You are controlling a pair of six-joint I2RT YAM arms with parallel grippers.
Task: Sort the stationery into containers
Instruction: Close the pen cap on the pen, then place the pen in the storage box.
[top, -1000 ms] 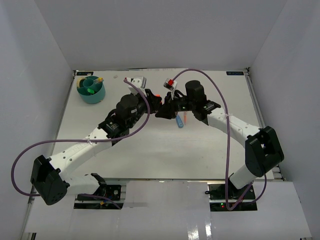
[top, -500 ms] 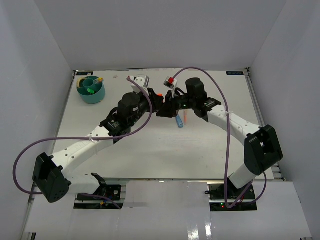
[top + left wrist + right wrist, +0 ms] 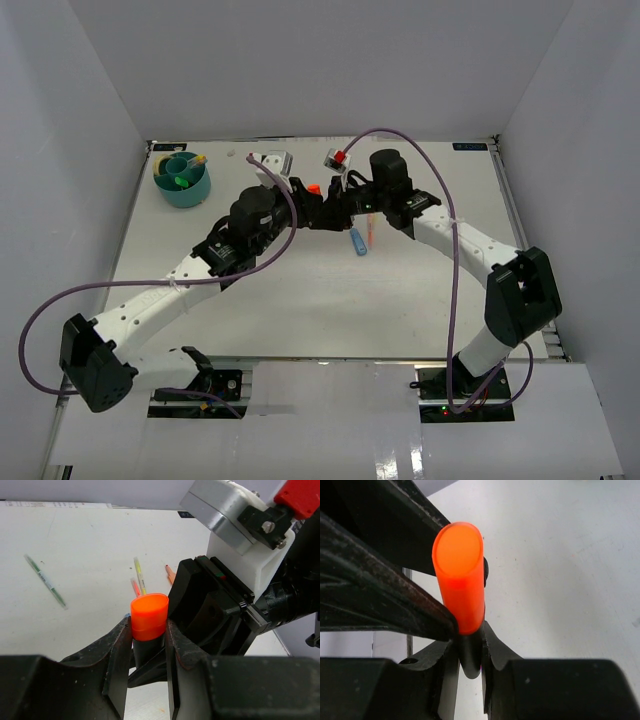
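Observation:
An orange-black highlighter [image 3: 148, 616] is held above the table between both grippers. My left gripper [image 3: 148, 632] is shut on its orange cap. My right gripper [image 3: 470, 652] is shut on its black body, with the orange cap [image 3: 460, 575] standing above the jaws. In the top view the two grippers meet at mid-table, the left gripper [image 3: 310, 203] against the right gripper [image 3: 332, 212], with the cap [image 3: 313, 188] showing. The teal organiser [image 3: 182, 181] stands at the far left with a few items in it.
A blue highlighter [image 3: 358, 241] and an orange pencil [image 3: 371, 231] lie just right of the grippers. In the left wrist view a green pen [image 3: 45, 580], a yellow pen [image 3: 139, 575] and an orange pencil [image 3: 169, 573] lie on the white table.
Both grippers have risen slightly, staying together around the highlighter. The blue highlighter and the organiser have not moved.

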